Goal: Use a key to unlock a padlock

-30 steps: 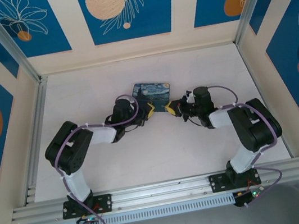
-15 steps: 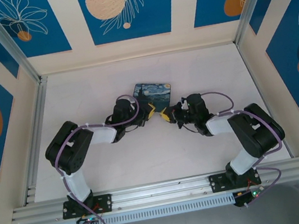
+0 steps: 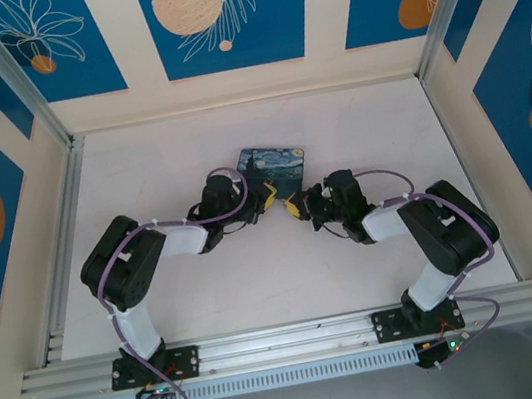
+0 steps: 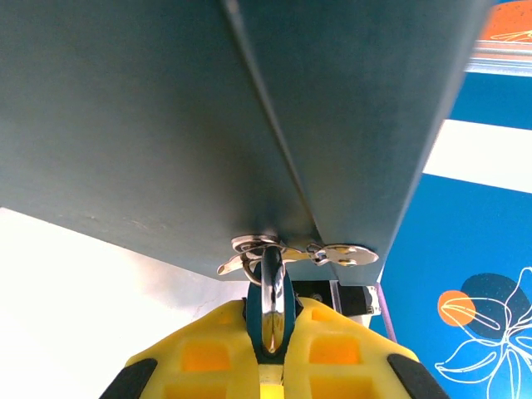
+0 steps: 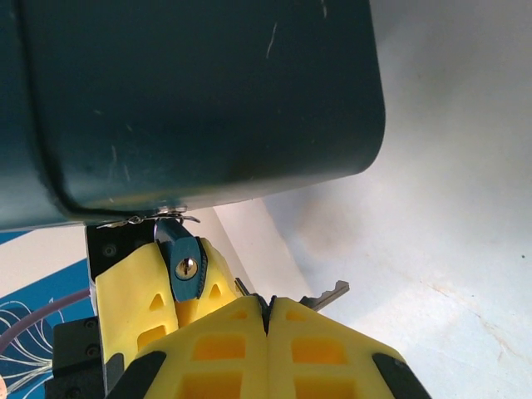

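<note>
The padlock [image 4: 271,306] has a blue body and a shiny shackle hooked through the metal hasp [image 4: 293,250] of the painted box [image 3: 273,168]. My left gripper [image 4: 270,334] is shut on the padlock's body, right under the box's edge. In the right wrist view the padlock [image 5: 187,268] shows its brass keyhole between the left gripper's yellow fingers [image 5: 137,303]. My right gripper [image 5: 268,309] is shut on the key [image 5: 327,294], whose silvery blade sticks out to the right, apart from the keyhole. In the top view the left gripper [image 3: 267,195] and the right gripper [image 3: 295,205] stand close together.
The box's dark side [image 5: 191,100] hangs close above both grippers. White table surface [image 3: 336,128] spreads around the box. Aluminium rails [image 3: 59,232] and blue patterned walls [image 3: 217,15] enclose the workspace.
My right gripper has moved left with the key, closer to the left gripper and the padlock. The left arm has stayed still.
</note>
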